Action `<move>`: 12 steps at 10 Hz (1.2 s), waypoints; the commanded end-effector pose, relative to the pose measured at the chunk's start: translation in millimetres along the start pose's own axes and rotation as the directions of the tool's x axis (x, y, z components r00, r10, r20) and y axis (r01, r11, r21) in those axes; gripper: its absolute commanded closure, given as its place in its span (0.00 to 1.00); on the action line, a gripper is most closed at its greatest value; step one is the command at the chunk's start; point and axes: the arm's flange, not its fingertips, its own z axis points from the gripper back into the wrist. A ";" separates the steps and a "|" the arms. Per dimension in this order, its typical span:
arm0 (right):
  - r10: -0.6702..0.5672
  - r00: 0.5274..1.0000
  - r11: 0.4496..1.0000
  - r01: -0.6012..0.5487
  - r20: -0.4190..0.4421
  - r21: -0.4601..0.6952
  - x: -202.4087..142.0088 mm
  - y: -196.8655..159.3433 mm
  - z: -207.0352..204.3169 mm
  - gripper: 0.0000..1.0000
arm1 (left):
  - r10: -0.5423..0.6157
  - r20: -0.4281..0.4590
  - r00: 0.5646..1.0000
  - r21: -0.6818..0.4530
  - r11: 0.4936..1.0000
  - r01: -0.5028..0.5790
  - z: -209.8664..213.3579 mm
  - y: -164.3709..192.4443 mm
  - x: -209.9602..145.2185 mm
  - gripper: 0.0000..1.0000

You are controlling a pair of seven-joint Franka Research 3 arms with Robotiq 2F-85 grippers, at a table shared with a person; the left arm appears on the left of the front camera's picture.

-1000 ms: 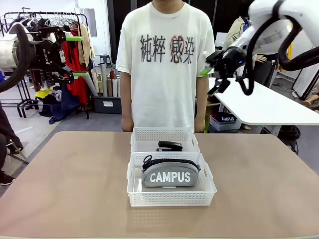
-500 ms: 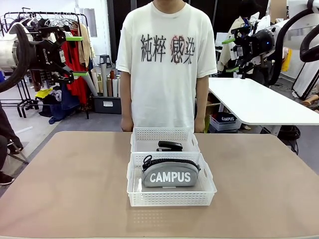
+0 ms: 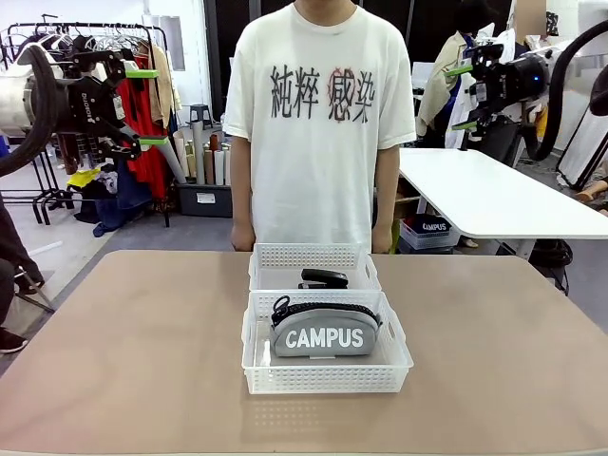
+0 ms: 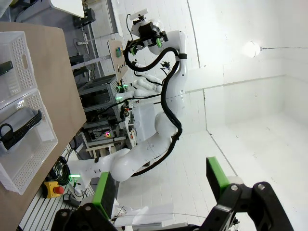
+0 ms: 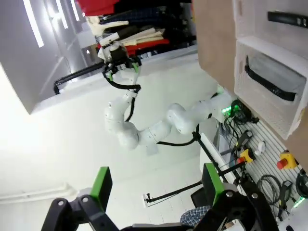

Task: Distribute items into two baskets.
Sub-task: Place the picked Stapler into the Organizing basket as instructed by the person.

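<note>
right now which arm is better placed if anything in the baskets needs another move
Neither by much. The pouch lies in the near basket and the stapler in the far basket, both mid-table. The left gripper and right gripper hang open, raised at opposite sides, about equally far off.

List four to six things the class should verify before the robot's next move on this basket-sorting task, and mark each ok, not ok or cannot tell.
1. Grey pouch lies inside the near basket: ok.
2. Black stapler lies inside the far basket: ok.
3. One item per basket: ok.
4. Left gripper open, empty, raised off the table: ok.
5. Right gripper open, empty, raised: ok.
6. Person's hands behind the far basket, out of the baskets: ok.
</note>
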 end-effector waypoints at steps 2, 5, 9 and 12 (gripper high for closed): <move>0.205 0.976 0.975 -0.210 0.074 0.074 -35.1 -27.8 -16.1 0.00 | -0.002 -0.004 1.000 -0.005 1.000 0.002 0.2 -1.4 -0.5 0.00; 0.308 0.939 0.944 -0.321 0.152 0.074 -52.2 -33.2 -38.4 0.00 | -0.002 -0.004 1.000 -0.005 1.000 0.002 0.2 -1.4 -0.5 0.00; 0.197 0.933 0.972 -0.225 0.301 0.062 -64.6 -18.1 -48.6 0.00 | -0.002 -0.004 1.000 -0.005 1.000 0.002 0.2 -1.4 -0.5 0.00; 0.151 0.932 0.977 -0.193 0.331 0.096 -65.5 -16.6 -48.8 0.00 | -0.002 -0.004 1.000 -0.005 1.000 0.002 0.2 -1.4 -0.5 0.00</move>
